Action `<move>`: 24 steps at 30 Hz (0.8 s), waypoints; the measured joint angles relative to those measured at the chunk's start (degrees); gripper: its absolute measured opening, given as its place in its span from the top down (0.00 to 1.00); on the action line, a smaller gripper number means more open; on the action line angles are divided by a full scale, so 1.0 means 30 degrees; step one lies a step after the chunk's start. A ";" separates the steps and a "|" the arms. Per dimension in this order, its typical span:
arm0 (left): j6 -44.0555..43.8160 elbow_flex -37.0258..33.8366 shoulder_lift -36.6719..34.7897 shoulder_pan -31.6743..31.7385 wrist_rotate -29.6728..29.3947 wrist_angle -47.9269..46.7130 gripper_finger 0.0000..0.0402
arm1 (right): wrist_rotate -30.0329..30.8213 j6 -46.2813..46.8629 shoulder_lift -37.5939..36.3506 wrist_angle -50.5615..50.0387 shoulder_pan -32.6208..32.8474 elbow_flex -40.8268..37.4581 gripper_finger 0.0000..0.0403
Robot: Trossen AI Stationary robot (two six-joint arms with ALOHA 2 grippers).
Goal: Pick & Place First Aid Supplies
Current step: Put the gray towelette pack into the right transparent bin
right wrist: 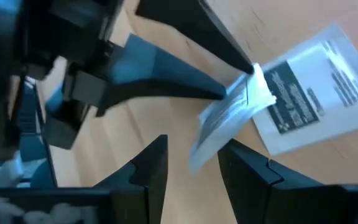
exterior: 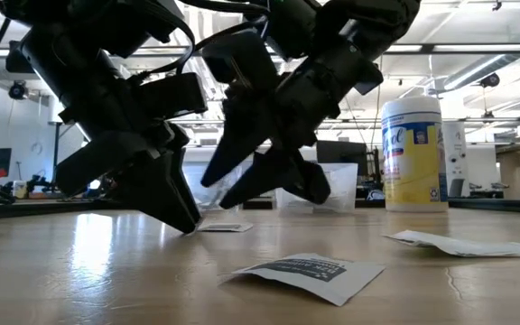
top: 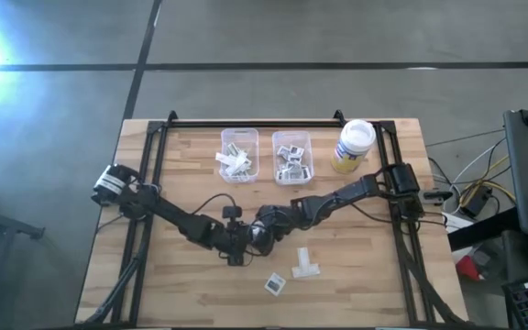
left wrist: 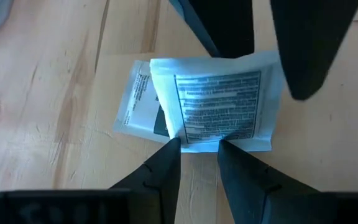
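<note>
Meeting over two square packets, left claw, right claw, seemingly pinching one.

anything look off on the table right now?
Yes. Both end effectors, left and right, crowd two overlapping square packets at mid-table: the upper packet is tilted up off the lower packet. It looks like the left one pinches its edge.

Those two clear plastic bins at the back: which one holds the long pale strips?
The left clear plastic bin, farther from the white-lidded yellow jar, holds long pale strips; the right bin holds square printed packets.
</note>
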 joint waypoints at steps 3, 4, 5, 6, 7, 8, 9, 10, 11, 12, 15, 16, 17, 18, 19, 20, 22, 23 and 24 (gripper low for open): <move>-0.0034 0.0000 0.0000 0.0000 0.0024 0.0000 0.70 | 0.0462 0.0010 0.0000 0.0003 0.0000 0.0000 0.66; -0.0034 0.0000 0.0000 0.0000 0.0029 0.0000 0.70 | 0.0464 0.0015 0.0000 -0.0074 -0.0036 0.0000 0.66; -0.0034 0.0000 0.0001 0.0000 0.0030 0.0000 0.70 | 0.0501 0.0015 0.0000 -0.0103 -0.0044 0.0000 0.66; -0.0034 0.0000 0.0007 0.0000 0.0036 0.0000 0.70 | 0.0520 0.0022 0.0000 -0.0165 -0.0051 0.0000 0.66; -0.0034 -0.0007 0.0007 0.0000 0.0036 0.0000 0.70 | 0.0568 0.0061 0.0000 -0.0308 -0.0064 0.0000 0.66; -0.0034 -0.0007 0.0007 0.0000 0.0043 -0.0004 0.70 | 0.0647 0.0072 0.0000 -0.0460 -0.0066 0.0000 0.66; -0.0040 -0.0007 0.0007 0.0000 0.0044 -0.0007 0.70 | 0.0749 0.0068 0.0000 -0.0604 -0.0066 0.0000 0.67; -0.0041 -0.0007 0.0015 0.0000 0.0049 -0.0006 0.70 | 0.0823 0.0068 0.0000 -0.0682 -0.0066 0.0000 0.67; -0.0041 -0.0007 0.0015 0.0000 0.0051 -0.0007 0.70 | 0.0867 0.0069 0.0000 -0.0683 -0.0073 0.0000 0.68; -0.0041 -0.0007 0.0015 0.0000 0.0058 -0.0007 0.70 | 0.0870 0.0066 0.0000 -0.0678 -0.0082 0.0000 0.70; -0.0056 -0.0007 0.0015 0.0000 0.0089 -0.0007 0.70 | 0.0877 -0.0019 0.0000 -0.0707 -0.0124 -0.0003 0.76; -0.0056 -0.0014 0.0015 0.0000 0.0102 -0.0007 0.70 | 0.0877 -0.0079 0.0000 -0.0721 -0.0124 -0.0007 0.79; -0.0056 -0.0015 0.0015 0.0000 0.0102 -0.0007 0.70 | 0.0877 -0.0162 0.0000 -0.0707 -0.0124 -0.0005 0.81; -0.0049 -0.0015 0.0015 -0.0007 0.0102 -0.0007 0.70 | 0.0875 -0.0239 0.0000 -0.0701 -0.0124 -0.0007 0.84; -0.0045 -0.0015 0.0015 -0.0007 0.0102 -0.0007 0.70 | 0.0869 -0.0326 0.0000 -0.0710 -0.0124 -0.0007 0.87; -0.0029 -0.0015 0.0015 -0.0007 0.0102 -0.0007 0.70 | 0.0863 -0.0417 0.0000 -0.0723 -0.0124 -0.0007 0.90; -0.0006 -0.0015 0.0012 -0.0007 0.0102 -0.0007 0.70 | 0.0862 -0.0567 0.0000 -0.0723 -0.0124 -0.0007 0.95; -0.0005 -0.0015 -0.0038 -0.0007 0.0102 -0.0020 0.70 | 0.0857 -0.0638 0.0000 -0.0716 -0.0131 -0.0007 0.96; -0.0005 -0.0015 -0.0077 -0.0007 0.0107 -0.0017 0.70 | 0.0850 -0.0716 0.0000 -0.0716 -0.0138 -0.0007 0.97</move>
